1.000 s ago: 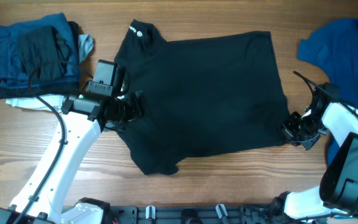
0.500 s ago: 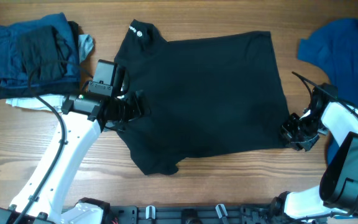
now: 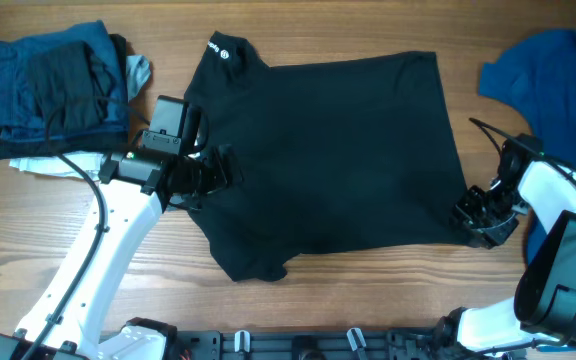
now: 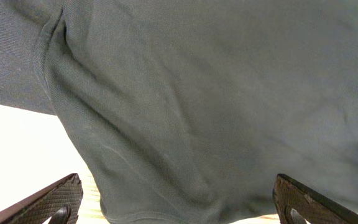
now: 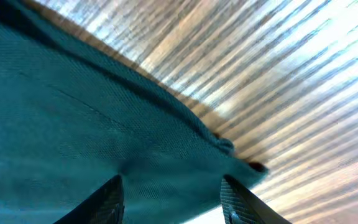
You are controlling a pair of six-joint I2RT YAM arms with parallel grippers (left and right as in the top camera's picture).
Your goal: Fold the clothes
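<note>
A large black T-shirt (image 3: pixel 328 150) lies spread flat on the wooden table, its small white logo (image 3: pixel 221 52) at the far left corner. My left gripper (image 3: pixel 213 172) sits over the shirt's left edge. In the left wrist view it (image 4: pixel 176 186) is wide open, its fingers (image 4: pixel 58 199) either side of the shirt's hem (image 4: pixel 185 118). My right gripper (image 3: pixel 473 215) is at the shirt's near right corner. In the right wrist view its jaws (image 5: pixel 169 186) stand apart, with loose cloth (image 5: pixel 104 124) lying between the fingers (image 5: pixel 235 199). A royal-blue shirt (image 3: pixel 548 65) lies at the far right.
A stack of folded blue and dark garments (image 3: pixel 53 85) sits at the far left, with a bit of white and grey cloth (image 3: pixel 140 70) beside it. Bare wooden table (image 3: pixel 368 290) runs along the near edge between the two arm bases.
The right gripper's jaws have spread apart at the shirt's near right corner, and it has shifted slightly towards the near edge. The left arm has not moved, but the shirt's near right corner has shifted slightly towards the near edge.
</note>
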